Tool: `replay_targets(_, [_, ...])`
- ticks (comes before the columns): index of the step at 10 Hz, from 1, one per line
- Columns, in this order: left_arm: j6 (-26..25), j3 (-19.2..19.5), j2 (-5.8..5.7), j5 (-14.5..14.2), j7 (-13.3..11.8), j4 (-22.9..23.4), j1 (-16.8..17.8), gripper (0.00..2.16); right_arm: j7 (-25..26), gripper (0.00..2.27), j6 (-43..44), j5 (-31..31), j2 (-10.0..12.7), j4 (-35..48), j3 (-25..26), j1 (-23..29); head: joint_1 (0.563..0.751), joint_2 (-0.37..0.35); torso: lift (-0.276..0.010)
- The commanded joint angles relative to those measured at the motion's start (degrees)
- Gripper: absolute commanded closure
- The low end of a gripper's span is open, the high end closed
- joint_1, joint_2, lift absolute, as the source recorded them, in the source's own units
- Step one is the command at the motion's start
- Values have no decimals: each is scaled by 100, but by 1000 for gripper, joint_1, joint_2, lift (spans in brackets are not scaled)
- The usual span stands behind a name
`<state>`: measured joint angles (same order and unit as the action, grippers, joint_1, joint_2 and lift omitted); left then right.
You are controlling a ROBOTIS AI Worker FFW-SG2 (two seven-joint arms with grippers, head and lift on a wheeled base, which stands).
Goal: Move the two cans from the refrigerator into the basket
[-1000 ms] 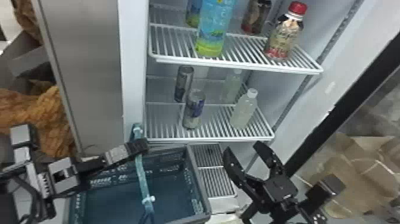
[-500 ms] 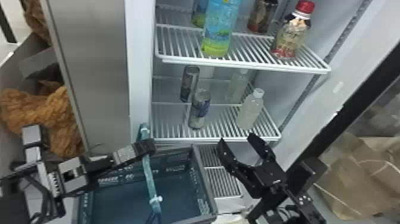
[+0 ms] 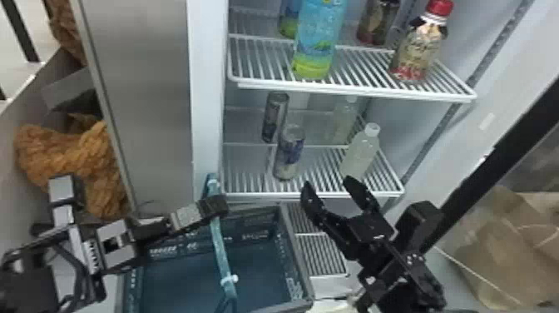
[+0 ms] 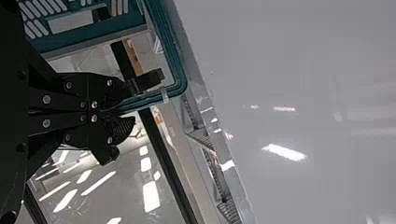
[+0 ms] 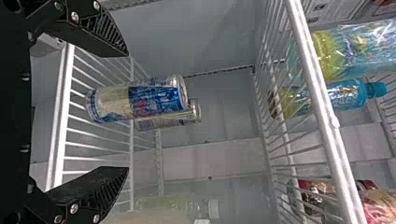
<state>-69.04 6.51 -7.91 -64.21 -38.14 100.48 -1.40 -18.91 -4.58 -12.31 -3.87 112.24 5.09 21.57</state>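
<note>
Centre of frame, saw front can (image 3: 288,155) and rear can (image 3: 274,116) upright on wire shelf (image 3: 266,195), saw right tool (image 3: 327,182) spread at lower right, saw left tool (image 3: 214,207) at lower left pinching handle (image 3: 221,254) of basket (image 3: 296,254).

On the lower white wire shelf (image 3: 258,194) of the refrigerator, a slim blue-and-silver metal can (image 3: 290,154) near the front edge, and, behind it and slightly to the left, a darker slim metal can (image 3: 274,116), both upright. To the right on this same shelf, a cloudy, white-capped plastic bottle (image 3: 359,154). Above the shelf, a blue-and-green plastic bottle (image 3: 318,37) and a red-capped bottle with patterned label (image 3: 420,45). Below the shelf, a teal plastic basket with grey rim (image 3: 297,254), its teal handle (image 3: 220,249) in the closed left gripper (image 3: 214,206). Just before the shelf's front edge, the right gripper (image 3: 327,182), with fingers spread apart.
</note>
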Motion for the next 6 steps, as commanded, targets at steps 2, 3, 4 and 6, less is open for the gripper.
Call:
replay_targets(2, [0, -11, 0, -11, 0, -14, -1, 1210, 11, 168, -90, 20, 0, -487, -75, -512, 695, -217, -219])
replay_targets(3, [0, -22, 0, -23, 0, -28, -15, 1210, 11, 168, -90, 9, 0, -740, -97, -751, 695, -214, -219])
replay_targets(4, [0, -45, 0, -46, 0, -42, -15, 1210, 11, 167, -118, -3, 0, -923, -143, -962, 695, -212, -219])
replay_targets(6, [0, -45, 0, -68, 0, -42, -15, 1210, 11, 167, -245, 32, -9, -1233, -269, -1327, 695, -205, -219])
